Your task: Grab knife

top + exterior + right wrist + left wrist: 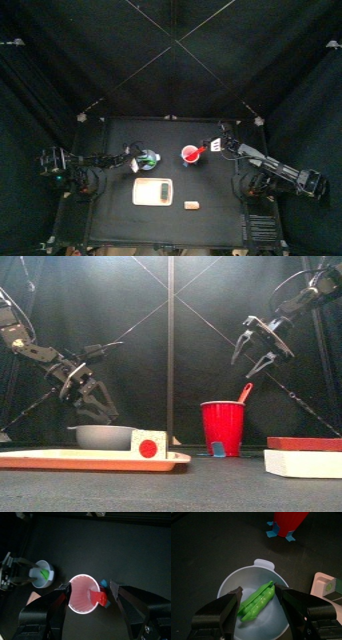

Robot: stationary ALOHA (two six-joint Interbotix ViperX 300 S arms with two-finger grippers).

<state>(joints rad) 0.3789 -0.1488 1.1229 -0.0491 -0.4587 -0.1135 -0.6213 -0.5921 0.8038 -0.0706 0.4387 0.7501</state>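
- The knife (245, 393) is stood in the red cup (222, 428), handle up, so it is easily grabbed.
- The right end effector (263, 349) is held spread above it.
- The left end effector (261, 607) is spread over a green pod (258, 601).

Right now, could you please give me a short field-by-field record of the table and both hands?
knife: red handle sticking up out of the red cup
right hand: open, above the red cup, holding nothing
left hand: open, over the grey bowl
grey bowl contents: green pea pod
tray: pale, near the table's front
tan block: beside the tray
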